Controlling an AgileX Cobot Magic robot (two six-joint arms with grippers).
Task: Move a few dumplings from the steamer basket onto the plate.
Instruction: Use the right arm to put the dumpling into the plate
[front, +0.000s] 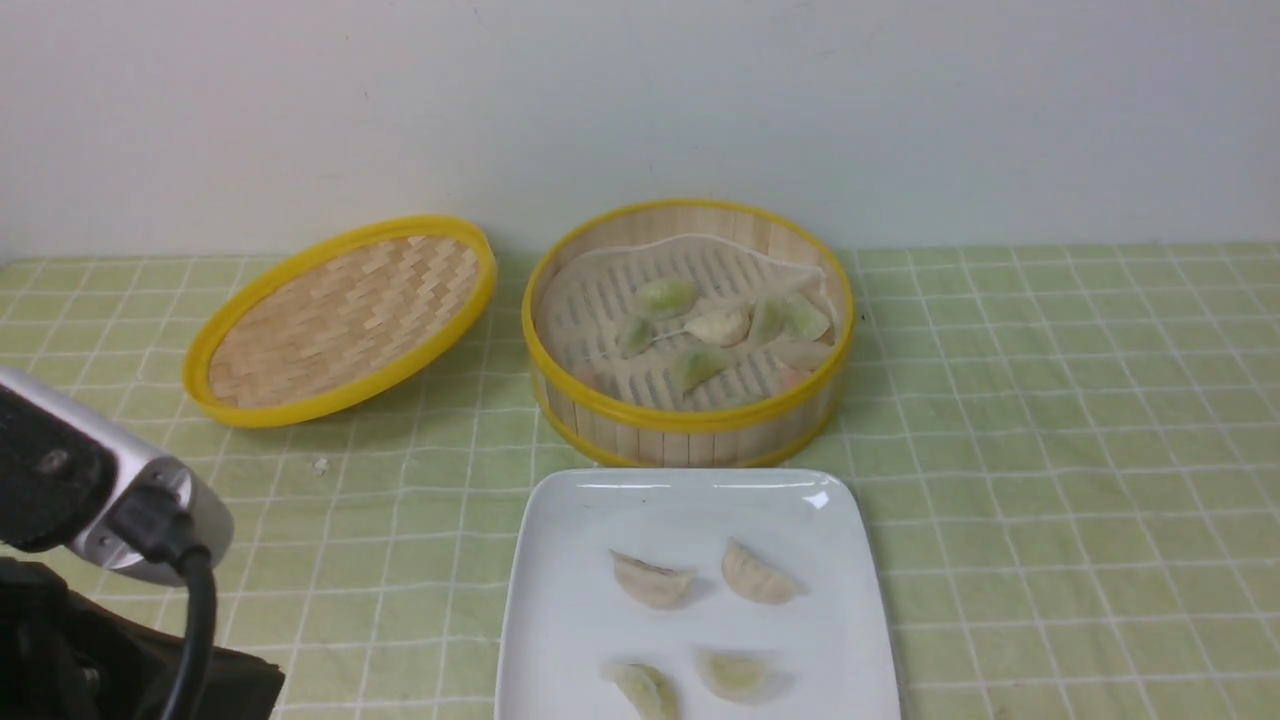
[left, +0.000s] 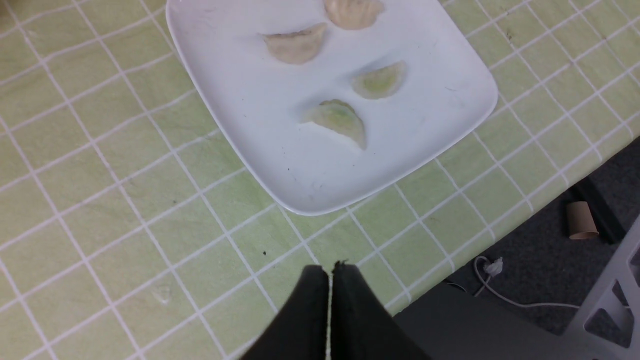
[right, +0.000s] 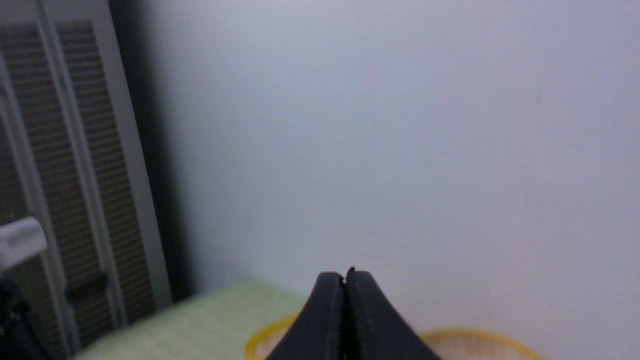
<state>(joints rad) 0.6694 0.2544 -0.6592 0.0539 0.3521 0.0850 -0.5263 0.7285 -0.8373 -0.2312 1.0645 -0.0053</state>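
Note:
The steamer basket (front: 690, 420) stands mid-table with several pale green dumplings (front: 665, 295) and a cream one (front: 720, 325) on its liner. In front of it lies the white plate (front: 600, 620), holding two green dumplings (front: 645, 690) (front: 735, 675) and two beige ones (front: 650, 580) (front: 757, 575). The left wrist view shows the plate (left: 250, 100) and the green pair (left: 340, 120) (left: 378, 81). My left gripper (left: 330, 270) is shut and empty over the cloth beside the plate's corner. My right gripper (right: 345, 275) is shut and empty, raised, facing the wall, and hidden from the front view.
The shallow woven lid (front: 345, 320) lies tilted to the left of the basket. The left arm's wrist housing (front: 100, 500) fills the near left corner. The table's front edge runs close to the left gripper; below it lie a cardboard tube (left: 581, 220) and a cable.

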